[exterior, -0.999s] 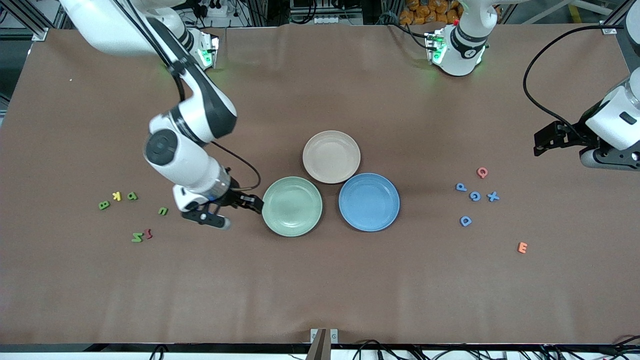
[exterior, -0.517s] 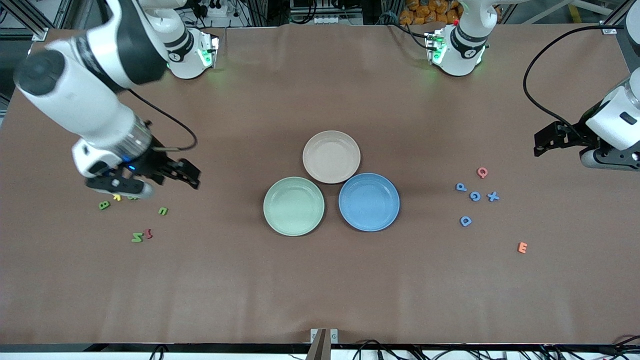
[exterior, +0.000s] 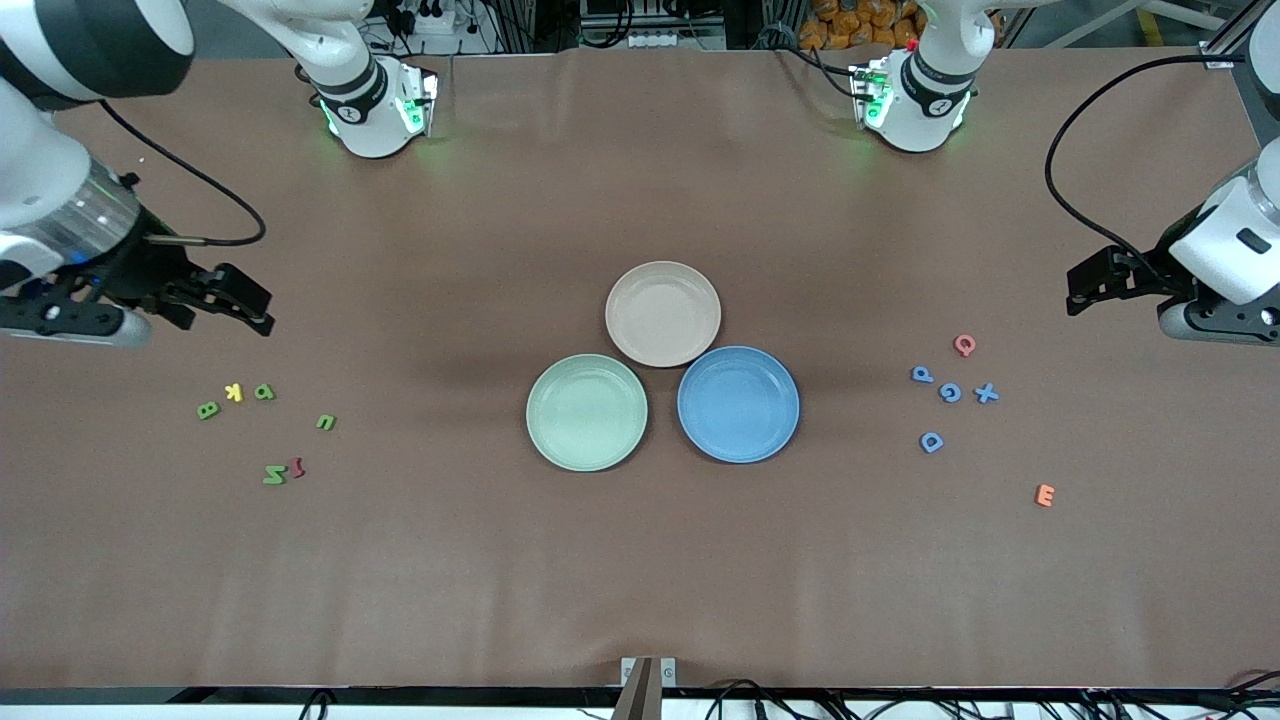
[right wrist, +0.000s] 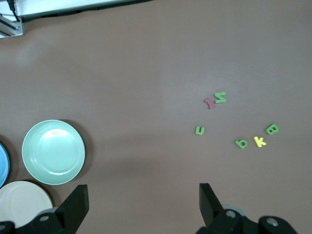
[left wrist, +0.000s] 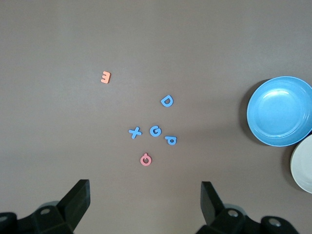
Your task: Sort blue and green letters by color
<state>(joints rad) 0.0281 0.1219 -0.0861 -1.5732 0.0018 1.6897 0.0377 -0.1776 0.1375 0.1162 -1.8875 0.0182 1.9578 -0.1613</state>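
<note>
Three plates sit clustered mid-table, the green plate [exterior: 587, 412] touching the blue plate [exterior: 738, 404]. The blue letters [exterior: 949, 393] lie on the table toward the left arm's end from the blue plate, the green letters [exterior: 264, 392] toward the right arm's end. Each gripper hangs empty over bare table, fingers wide apart: right gripper [exterior: 245, 303] by the green letters, left gripper [exterior: 1085, 283] waiting by the blue ones.

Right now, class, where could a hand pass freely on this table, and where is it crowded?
Free: between the green plate and the green letters; between the blue plate and the blue letters. Crowded: the touching plates and both letter clusters.
</note>
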